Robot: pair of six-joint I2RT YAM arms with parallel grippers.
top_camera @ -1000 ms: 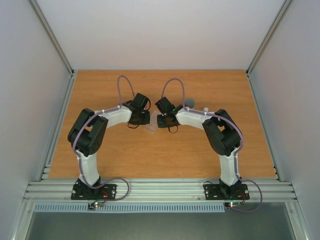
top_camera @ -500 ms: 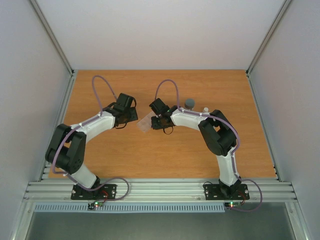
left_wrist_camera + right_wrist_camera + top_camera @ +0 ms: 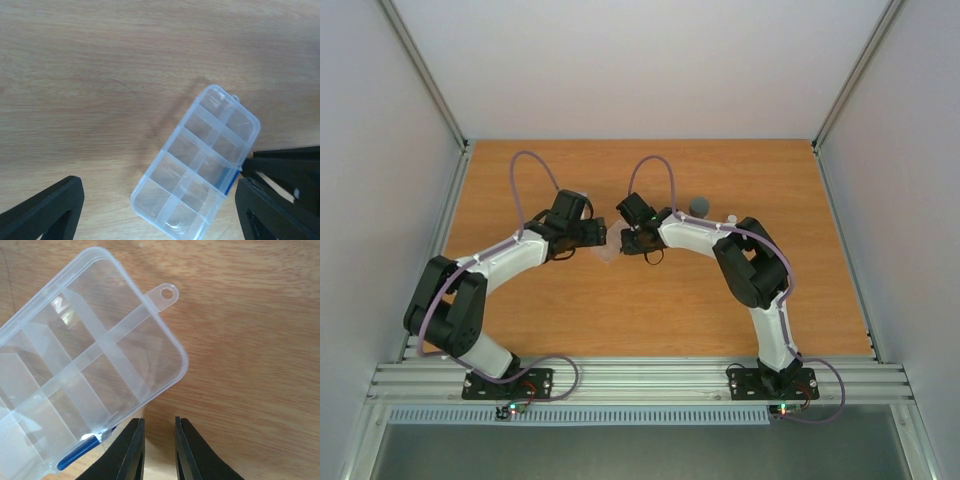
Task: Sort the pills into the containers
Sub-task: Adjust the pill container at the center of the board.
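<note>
The containers are the cells of a clear plastic pill box [image 3: 610,251] lying flat on the wooden table between both grippers. In the left wrist view the box [image 3: 197,160] sits tilted between the wide-spread fingers of my left gripper [image 3: 157,192], which is open and not touching it. My right gripper [image 3: 160,427] has its jaws only narrowly apart with bare wood between them. The box [image 3: 75,365] lies just left of its left fingertip, with a blue latch [image 3: 75,456] at its edge. The cells look empty and no pills show in any view.
A grey bottle cap [image 3: 699,206] and a small white object [image 3: 731,217] stand behind my right arm. Grey walls and rails close in the table [image 3: 650,310] on three sides.
My left arm swung out to the left, then its gripper came back beside the box and opened wide. The right gripper shifted slightly left.
</note>
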